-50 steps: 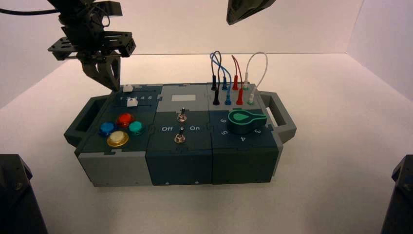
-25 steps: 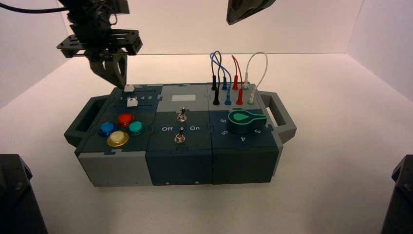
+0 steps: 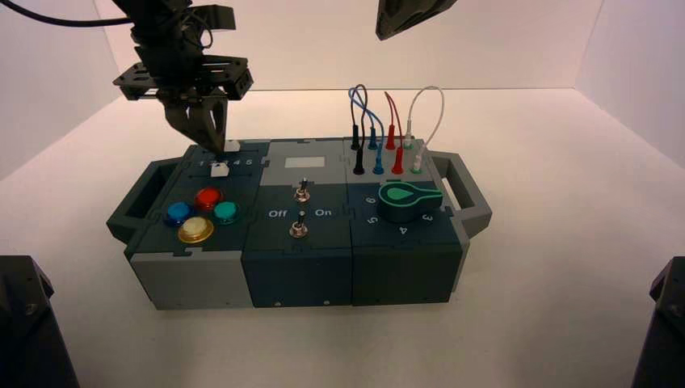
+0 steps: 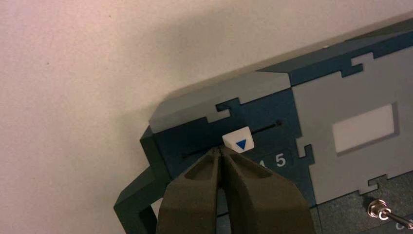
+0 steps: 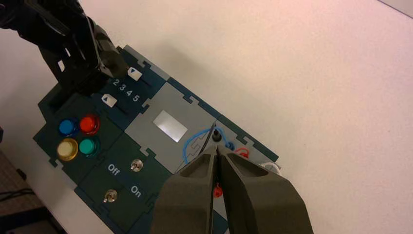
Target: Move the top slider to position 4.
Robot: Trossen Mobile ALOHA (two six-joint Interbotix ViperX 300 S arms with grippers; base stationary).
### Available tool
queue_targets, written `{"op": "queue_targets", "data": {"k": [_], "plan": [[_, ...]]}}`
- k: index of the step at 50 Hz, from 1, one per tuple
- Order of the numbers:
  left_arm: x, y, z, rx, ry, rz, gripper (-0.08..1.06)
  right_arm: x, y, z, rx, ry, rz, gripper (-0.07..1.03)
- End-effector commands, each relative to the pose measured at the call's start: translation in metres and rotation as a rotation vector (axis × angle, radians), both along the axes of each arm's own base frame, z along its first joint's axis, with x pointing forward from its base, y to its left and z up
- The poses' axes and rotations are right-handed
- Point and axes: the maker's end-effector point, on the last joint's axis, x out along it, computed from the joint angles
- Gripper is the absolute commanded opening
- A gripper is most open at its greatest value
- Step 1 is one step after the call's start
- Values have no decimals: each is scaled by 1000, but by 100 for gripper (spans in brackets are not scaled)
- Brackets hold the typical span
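Observation:
The top slider (image 3: 233,146) is a small white knob on the rear rail of the dark blue panel. In the left wrist view its knob (image 4: 238,140) bears a blue triangle and stands just short of the printed position 4 (image 4: 263,165), which my fingers partly cover. My left gripper (image 3: 215,145) is shut, with its tips (image 4: 219,150) pressed against the knob's side away from the 5. The knob (image 5: 135,73) and the 4 (image 5: 129,93) also show in the right wrist view. My right gripper (image 5: 215,147) is shut and empty, held high above the box.
The twin white knob (image 3: 218,170) sits on the button-side rail. Nearby are the coloured buttons (image 3: 208,199), two toggle switches (image 3: 301,192), a green dial (image 3: 404,200) and plugged wires (image 3: 380,137). The box (image 3: 299,267) has handles at both ends.
My left gripper has moved right along the rear rail, and the top slider's knob has slid right with it towards the higher numerals. The right arm has not moved.

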Motion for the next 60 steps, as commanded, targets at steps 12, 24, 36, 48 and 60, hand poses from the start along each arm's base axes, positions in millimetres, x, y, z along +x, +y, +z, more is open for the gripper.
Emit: {"op": "queue_targets", "data": {"k": [12, 24, 36, 48, 60], "plan": [[6, -9, 10, -16, -33, -17, -3, 4, 4, 17, 32, -42, 4, -2], [6, -9, 10, -16, -33, -19, -3, 4, 3, 17, 31, -43, 3, -2], [6, -12, 11, -18, -36, -27, -3, 5, 3, 17, 31, -43, 1, -2], [5, -13, 11, -16, -35, -34, -3, 5, 2, 17, 30, -44, 1, -2], [4, -14, 12, -13, -33, -43, -3, 6, 2, 17, 28, -45, -2, -2]]}}
